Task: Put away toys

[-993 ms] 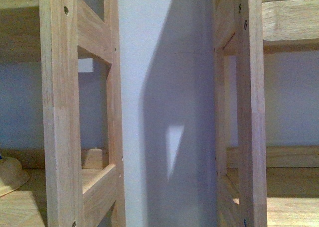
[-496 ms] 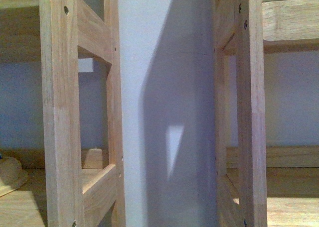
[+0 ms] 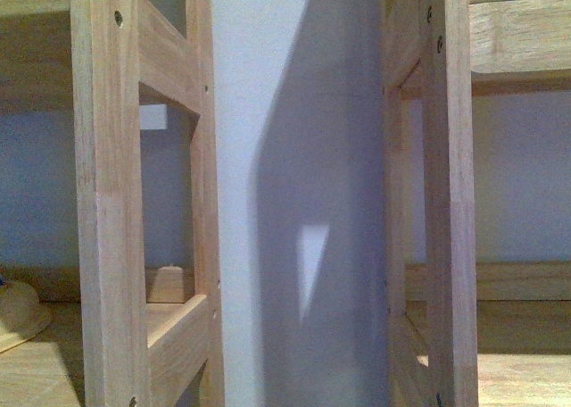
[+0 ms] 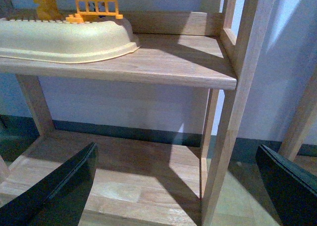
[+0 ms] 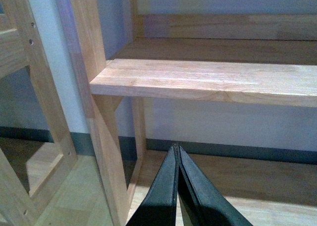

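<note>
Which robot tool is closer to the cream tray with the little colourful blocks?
Left. The left tool, open, sits below the cream tray on its shelf. The right tool, shut, faces another shelf; no tray shows there.

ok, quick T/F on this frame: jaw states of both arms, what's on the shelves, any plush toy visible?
1. The left gripper has its jaws spread wide, holding nothing. True.
2. The right gripper is open. False: its jaws are pressed together, nothing between them.
3. A cream tray with colourful pieces sits on the upper shelf in the left wrist view. True.
4. The plush toy lies on the shelf board in the right wrist view. False: that board is bare; no plush shows in any view.
</note>
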`<state>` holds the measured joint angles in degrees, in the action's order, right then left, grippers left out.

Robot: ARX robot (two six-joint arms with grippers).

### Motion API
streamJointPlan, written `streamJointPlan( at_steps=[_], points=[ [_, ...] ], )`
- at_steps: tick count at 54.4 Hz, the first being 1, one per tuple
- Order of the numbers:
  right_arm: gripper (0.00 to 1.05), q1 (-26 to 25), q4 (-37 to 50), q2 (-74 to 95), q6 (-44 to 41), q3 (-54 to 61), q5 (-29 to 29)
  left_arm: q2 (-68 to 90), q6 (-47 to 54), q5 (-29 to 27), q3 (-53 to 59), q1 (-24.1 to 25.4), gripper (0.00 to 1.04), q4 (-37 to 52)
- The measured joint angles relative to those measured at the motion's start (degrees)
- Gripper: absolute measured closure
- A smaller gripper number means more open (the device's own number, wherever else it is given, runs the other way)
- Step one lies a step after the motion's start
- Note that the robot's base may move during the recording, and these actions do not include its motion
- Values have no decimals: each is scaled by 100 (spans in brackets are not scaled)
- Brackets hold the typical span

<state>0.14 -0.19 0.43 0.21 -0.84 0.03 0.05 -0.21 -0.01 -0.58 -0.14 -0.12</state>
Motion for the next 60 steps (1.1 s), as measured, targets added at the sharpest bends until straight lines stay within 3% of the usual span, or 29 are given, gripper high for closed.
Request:
streamJointPlan(
  at_steps=[32, 60],
  points=[
    [6, 0, 0, 0, 2, 0, -2, 0, 0, 0, 0, 0, 6, 0],
    [7, 0, 0, -2, 0, 0, -2, 0, -2, 0, 0, 0, 6, 0]
  ],
)
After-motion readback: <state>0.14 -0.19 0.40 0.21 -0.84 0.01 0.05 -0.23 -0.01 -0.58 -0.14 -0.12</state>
